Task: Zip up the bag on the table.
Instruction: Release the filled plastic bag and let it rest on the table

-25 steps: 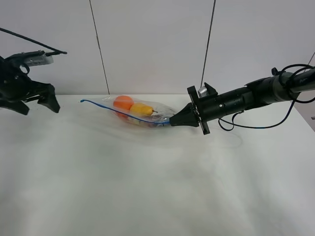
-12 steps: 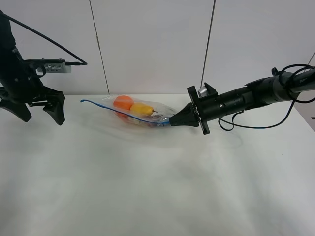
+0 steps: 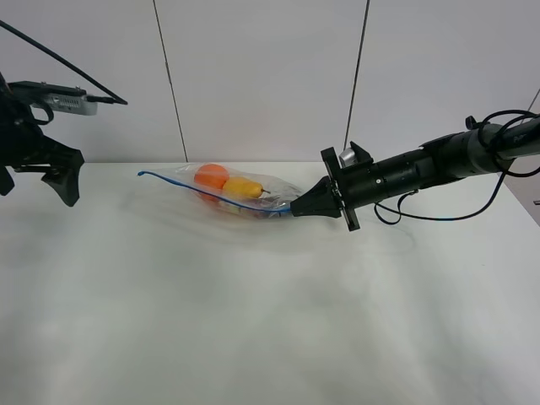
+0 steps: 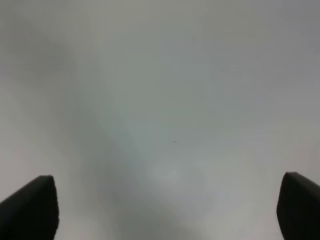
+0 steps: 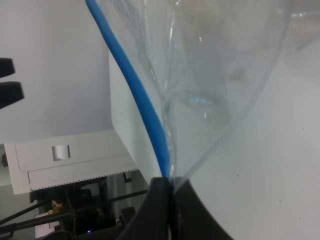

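The clear plastic bag [image 3: 232, 192] lies at the back middle of the white table [image 3: 270, 321], showing an orange and a yellow item; a dark item is barely visible. Its blue zipper strip [image 3: 202, 191] runs from the left end to the right end. My right gripper [image 3: 297, 207] is shut on the bag's right end; the right wrist view shows its jaws pinched on the blue strip [image 5: 145, 110] and the clear film [image 5: 225, 65]. My left gripper [image 3: 38, 181] hangs open and empty far left of the bag; its fingertips [image 4: 30, 207] show spread wide over bare table.
A white panelled wall [image 3: 261, 76] stands behind the table. The right arm [image 3: 422, 169] and its cable stretch over the table's right back part.
My left gripper has swung up and back to the left, away from the bag. The right gripper and the bag have not moved.
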Controlling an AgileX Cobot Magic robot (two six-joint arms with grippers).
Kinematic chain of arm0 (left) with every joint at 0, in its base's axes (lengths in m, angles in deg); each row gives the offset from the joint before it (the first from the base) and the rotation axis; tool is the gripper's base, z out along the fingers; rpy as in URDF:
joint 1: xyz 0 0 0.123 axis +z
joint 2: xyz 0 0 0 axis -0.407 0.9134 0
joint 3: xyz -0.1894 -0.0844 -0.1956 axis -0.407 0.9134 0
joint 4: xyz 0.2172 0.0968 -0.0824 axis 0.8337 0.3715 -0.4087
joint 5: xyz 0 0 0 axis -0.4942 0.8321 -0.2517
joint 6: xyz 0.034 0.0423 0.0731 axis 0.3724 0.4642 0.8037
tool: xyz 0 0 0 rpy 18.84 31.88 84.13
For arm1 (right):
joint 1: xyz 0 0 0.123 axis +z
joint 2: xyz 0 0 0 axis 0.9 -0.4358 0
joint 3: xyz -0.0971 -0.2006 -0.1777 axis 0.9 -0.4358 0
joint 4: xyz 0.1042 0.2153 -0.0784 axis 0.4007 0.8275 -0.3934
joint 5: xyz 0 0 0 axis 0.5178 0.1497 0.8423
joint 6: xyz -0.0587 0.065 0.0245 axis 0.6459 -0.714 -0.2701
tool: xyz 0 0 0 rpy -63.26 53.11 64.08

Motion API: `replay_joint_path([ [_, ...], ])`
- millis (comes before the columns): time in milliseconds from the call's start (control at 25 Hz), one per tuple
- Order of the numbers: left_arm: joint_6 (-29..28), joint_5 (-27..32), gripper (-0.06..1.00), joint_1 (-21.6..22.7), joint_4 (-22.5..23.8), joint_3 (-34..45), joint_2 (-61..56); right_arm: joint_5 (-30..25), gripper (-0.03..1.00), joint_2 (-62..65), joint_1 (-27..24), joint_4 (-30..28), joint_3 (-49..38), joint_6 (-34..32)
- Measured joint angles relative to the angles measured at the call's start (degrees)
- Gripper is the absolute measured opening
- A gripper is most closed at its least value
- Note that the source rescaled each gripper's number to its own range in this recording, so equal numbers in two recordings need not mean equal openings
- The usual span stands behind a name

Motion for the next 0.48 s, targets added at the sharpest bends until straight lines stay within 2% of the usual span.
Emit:
replay_joint_path([
  [200, -0.1, 0.0, 1.00, 4.6, 0.3, 0.8, -3.1, 0.0, 0.00, 0.0, 0.0, 0.0, 0.0, 0.0],
  [280, -0.1, 0.1, 1.00, 5.2, -0.3, 2.4, -5.1, 0.0, 0.00, 0.0, 0.0, 0.0, 0.0, 0.0],
  [480, -0.1, 0.0, 1.00, 5.2, -2.7, 11.7, -14.7, 0.0, 0.00, 0.0, 0.0, 0.0, 0.0, 0.0],
])
